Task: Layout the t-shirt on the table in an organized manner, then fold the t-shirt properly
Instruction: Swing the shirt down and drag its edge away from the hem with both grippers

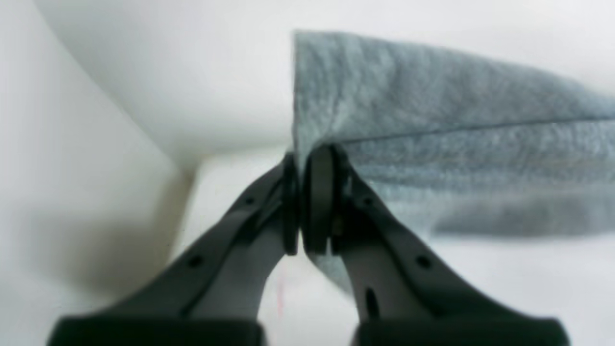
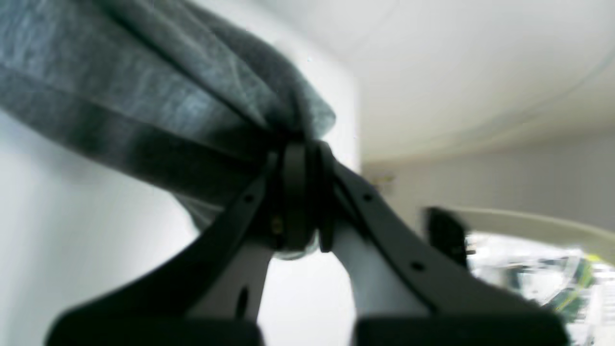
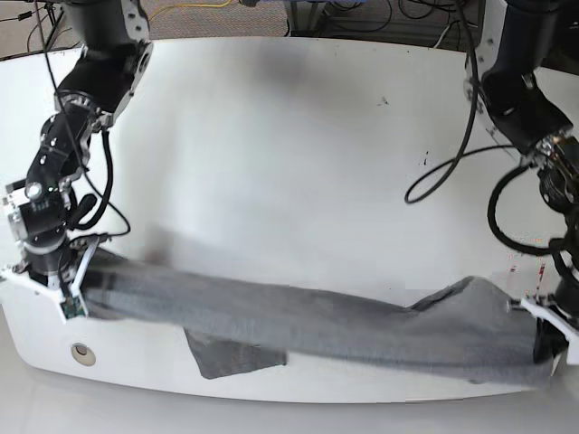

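The heather-grey t-shirt (image 3: 317, 316) is stretched in a long band along the front edge of the white table (image 3: 289, 136), with a flap (image 3: 231, 353) lying toward that edge. My left gripper (image 3: 545, 353) is at the band's right end. In the left wrist view the left gripper (image 1: 301, 192) is shut on the t-shirt (image 1: 432, 120) at a fabric edge. My right gripper (image 3: 80, 294) is at the band's left end. The right wrist view has the right gripper (image 2: 302, 192) shut on bunched cloth of the t-shirt (image 2: 144, 96).
A small round hole (image 3: 82, 353) sits near the table's front left corner. A black cable (image 3: 452, 172) loops over the table by the right-hand arm. Small red marks (image 3: 543, 271) lie near the right edge. Cables and floor lie beyond the far edge.
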Tool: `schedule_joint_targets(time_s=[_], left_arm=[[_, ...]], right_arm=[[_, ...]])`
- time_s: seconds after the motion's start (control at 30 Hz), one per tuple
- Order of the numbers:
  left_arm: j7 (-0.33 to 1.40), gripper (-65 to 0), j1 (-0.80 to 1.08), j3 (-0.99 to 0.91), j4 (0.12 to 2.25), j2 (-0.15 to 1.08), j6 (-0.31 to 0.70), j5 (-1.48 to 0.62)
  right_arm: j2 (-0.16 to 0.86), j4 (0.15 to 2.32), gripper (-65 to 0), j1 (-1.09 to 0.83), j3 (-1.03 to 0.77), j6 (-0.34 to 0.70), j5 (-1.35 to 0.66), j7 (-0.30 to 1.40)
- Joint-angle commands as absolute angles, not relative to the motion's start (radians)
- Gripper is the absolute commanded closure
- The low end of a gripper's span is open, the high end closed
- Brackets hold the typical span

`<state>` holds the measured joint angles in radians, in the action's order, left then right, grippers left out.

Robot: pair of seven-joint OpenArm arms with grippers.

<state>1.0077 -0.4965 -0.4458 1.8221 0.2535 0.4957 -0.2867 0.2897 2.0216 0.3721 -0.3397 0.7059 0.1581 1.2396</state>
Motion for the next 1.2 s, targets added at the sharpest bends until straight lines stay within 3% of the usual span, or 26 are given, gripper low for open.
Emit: schedule_joint_targets(time_s=[0.0,0.23,0.6,1.17], left_arm=[[0.98,-0.3,-0.432,-0.472,1.867,0.274,0.483,-0.288],[0.98,-0.3,-0.177,-0.55,1.888,0.272,0.483,-0.357],[0.98,-0.3,0.079,-0.647,1.886,0.297,0.486,-0.406],[0.977,-0.4,0.209,-0.667,1.853,0.297,0.541,-0.398]], right_arm=[[0.272,2.035,-0.2,0.28,-0.401,0.698,0.191,1.244],[0.189,2.035,-0.2,0.073,-0.487,0.698,0.191,1.207],[0.177,2.035,-0.2,-0.093,-0.498,0.698,0.191,1.175],[0.136,2.032,-0.2,-0.151,-0.493,0.698,0.191,1.173]])
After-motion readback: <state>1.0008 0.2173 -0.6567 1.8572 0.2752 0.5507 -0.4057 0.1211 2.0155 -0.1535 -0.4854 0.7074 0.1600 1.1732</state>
